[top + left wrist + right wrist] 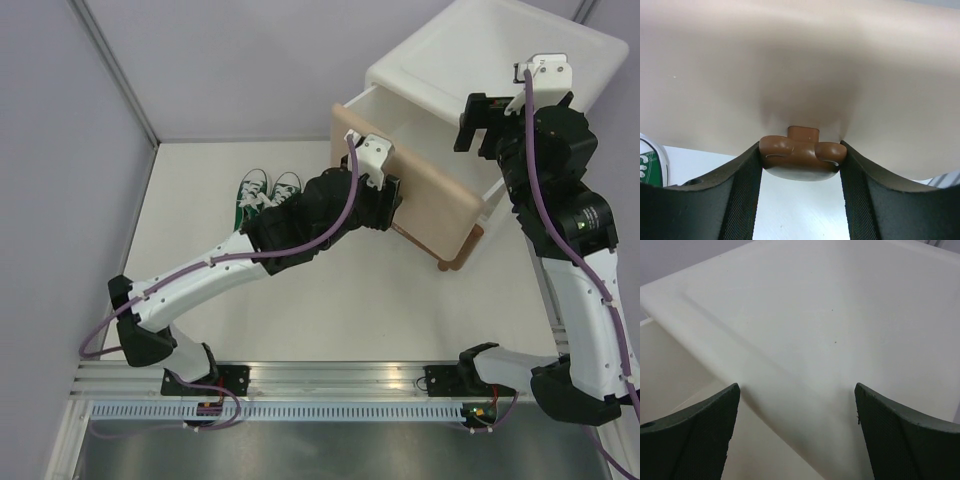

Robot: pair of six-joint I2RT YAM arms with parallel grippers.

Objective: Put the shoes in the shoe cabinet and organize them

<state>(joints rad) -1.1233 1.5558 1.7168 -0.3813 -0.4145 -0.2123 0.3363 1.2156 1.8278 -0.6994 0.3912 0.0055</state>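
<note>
Shoe cabinet (500, 60) drawer (440, 205) stands open — left pincer (800, 150) pinches its knob (802, 161), right pincer (796, 387) spread.

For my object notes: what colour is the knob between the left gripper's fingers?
Brown; the knob shows best in the left wrist view.

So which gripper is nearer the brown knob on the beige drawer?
Left. The left gripper is clamped on the knob from both sides; the right gripper hovers open over the cabinet's white top.
</note>
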